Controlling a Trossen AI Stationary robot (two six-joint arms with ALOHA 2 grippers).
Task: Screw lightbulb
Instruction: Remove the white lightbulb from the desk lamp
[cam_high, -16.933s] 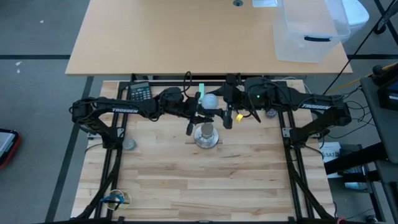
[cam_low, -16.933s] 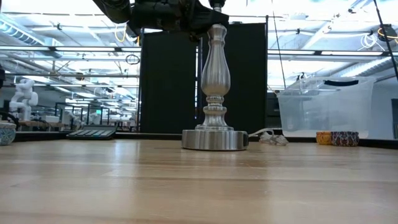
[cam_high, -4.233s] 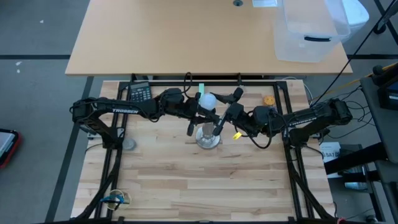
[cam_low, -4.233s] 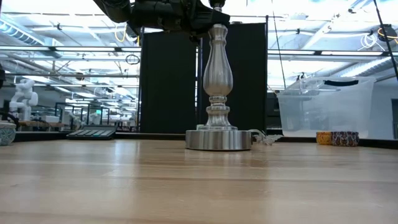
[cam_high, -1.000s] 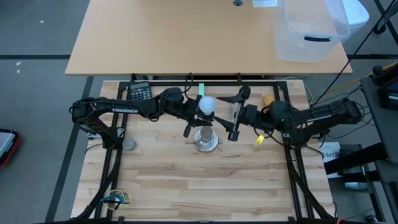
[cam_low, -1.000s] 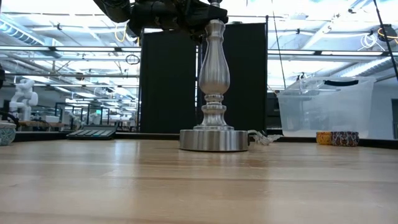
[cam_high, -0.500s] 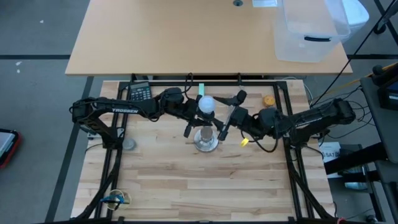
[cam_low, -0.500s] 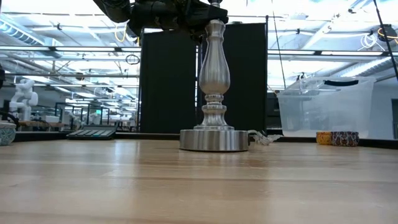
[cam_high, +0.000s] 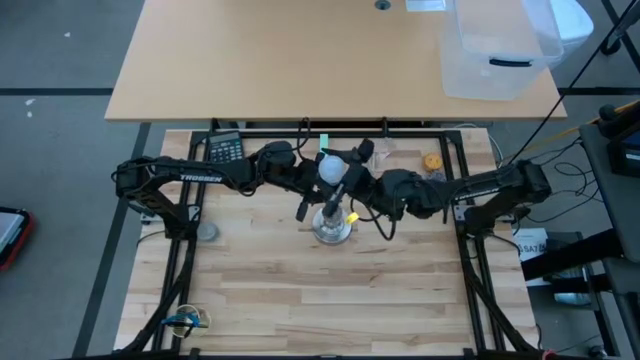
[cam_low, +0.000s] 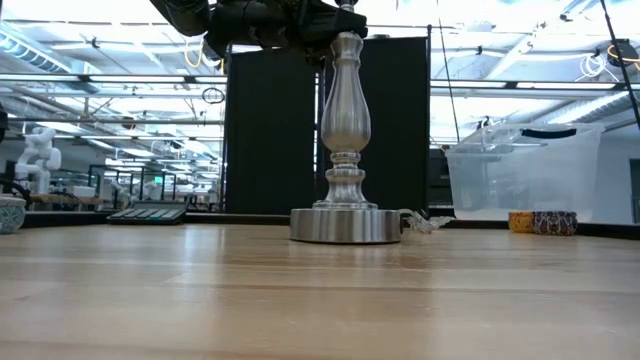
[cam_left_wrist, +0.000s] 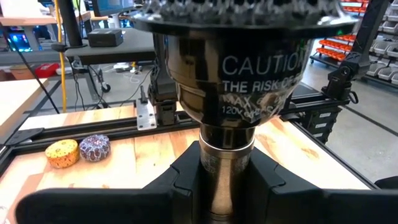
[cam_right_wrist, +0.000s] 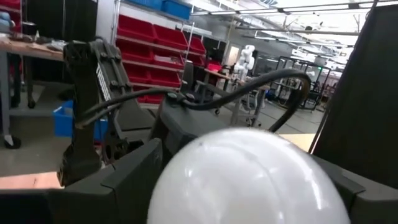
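The right gripper (cam_high: 343, 183) has swung back in from beside the lamp stand (cam_high: 331, 222) and now has its fingers spread around the lightbulb (cam_high: 331, 168) on top, ready for another turn. The left gripper (cam_left_wrist: 225, 177) stays clamped on the stand's neck below. Bare table lies all around the stand.

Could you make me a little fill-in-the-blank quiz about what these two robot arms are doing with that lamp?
1. The white lightbulb sits on top of the silver ____.
2. The left gripper has its fingers closed around the stand's ____.
3. The right gripper has a finger on each side of the ____.
4. The stand's round base rests on the wooden ____.

Missing words: stand; neck; lightbulb; table
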